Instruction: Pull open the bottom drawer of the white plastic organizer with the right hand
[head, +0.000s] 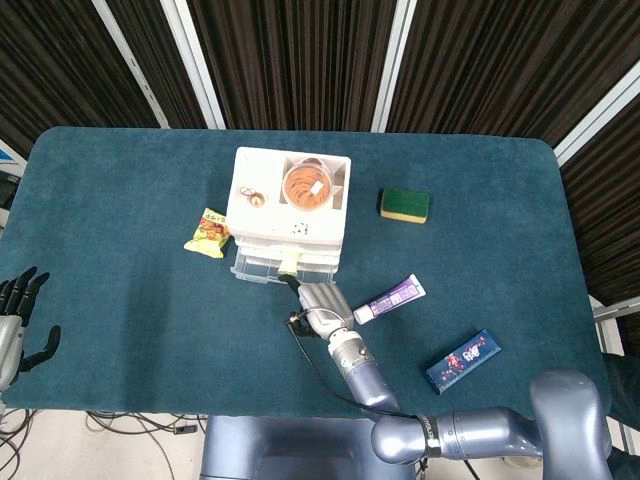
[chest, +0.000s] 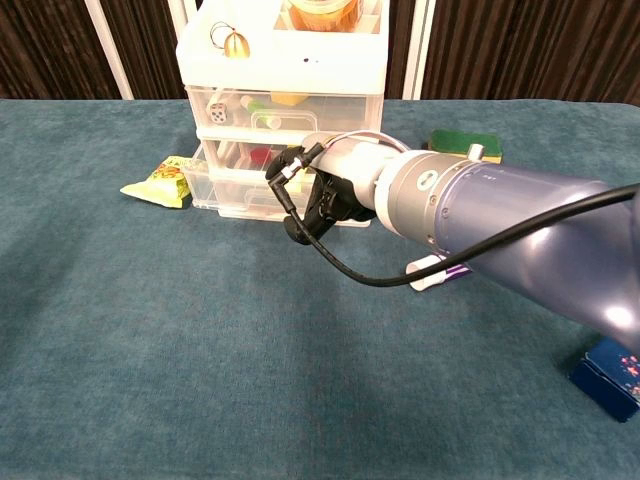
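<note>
Partly done: middle drawer of organizer at table centre sticks out a little, judged not fully open. Right hand hooks its front, fingers curled on the drawer edge. More pulling left. Left hand idle at table edge, fingers spread.

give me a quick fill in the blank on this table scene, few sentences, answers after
1. The white plastic organizer stands on a ____ cloth.
2. The green sponge lies to the organizer's ____ in the head view.
3. The right robot hand reaches the organizer's ____ drawer.
4. The yellow snack packet lies ____ the organizer, on the table.

Missing words: teal; right; middle; beside
</note>
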